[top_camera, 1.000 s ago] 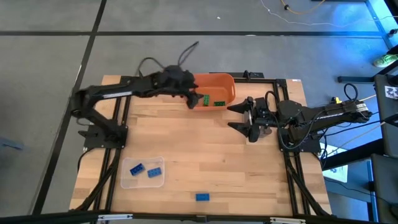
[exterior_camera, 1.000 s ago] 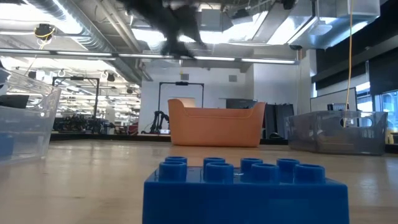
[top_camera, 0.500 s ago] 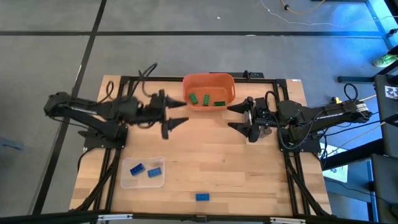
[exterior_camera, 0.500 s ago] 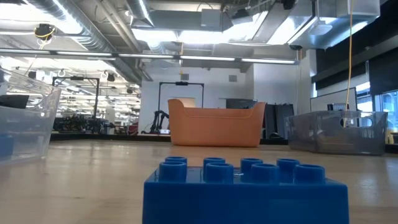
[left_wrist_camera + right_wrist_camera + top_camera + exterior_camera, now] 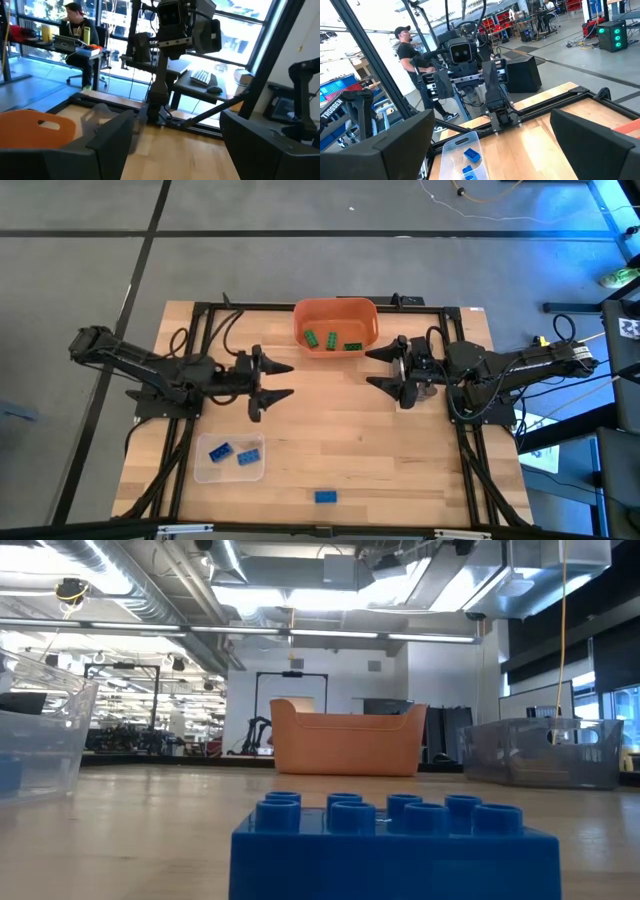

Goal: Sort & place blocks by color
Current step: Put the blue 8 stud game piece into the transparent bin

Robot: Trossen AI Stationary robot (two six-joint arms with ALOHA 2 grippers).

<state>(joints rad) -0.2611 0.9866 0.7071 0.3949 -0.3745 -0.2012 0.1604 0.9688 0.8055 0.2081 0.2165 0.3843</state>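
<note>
Blocks [image 5: 326,497] lie on wooden table [image 5: 340,430]; office behind.

Pale, smooth wood-grain table [image 5: 330,430]; glossy plastic blue block [image 5: 395,845] with 8 moulded studs; matt orange plastic bowl [image 5: 336,313]; clear, shiny plastic tray [image 5: 229,469]; matt black arm finish.

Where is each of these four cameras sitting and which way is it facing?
High: overhead, straight down on the wooden table; both arms show.
Low: at tabletop height, behind a lone blue studded brick, facing the orange plastic bowl; no arm shows.
Left wrist: past the open left pincer toward the right arm.
Right wrist: past the open right pincer toward the left arm and the clear plastic tray.
High, low and left wrist views share the orange bowl.
</note>
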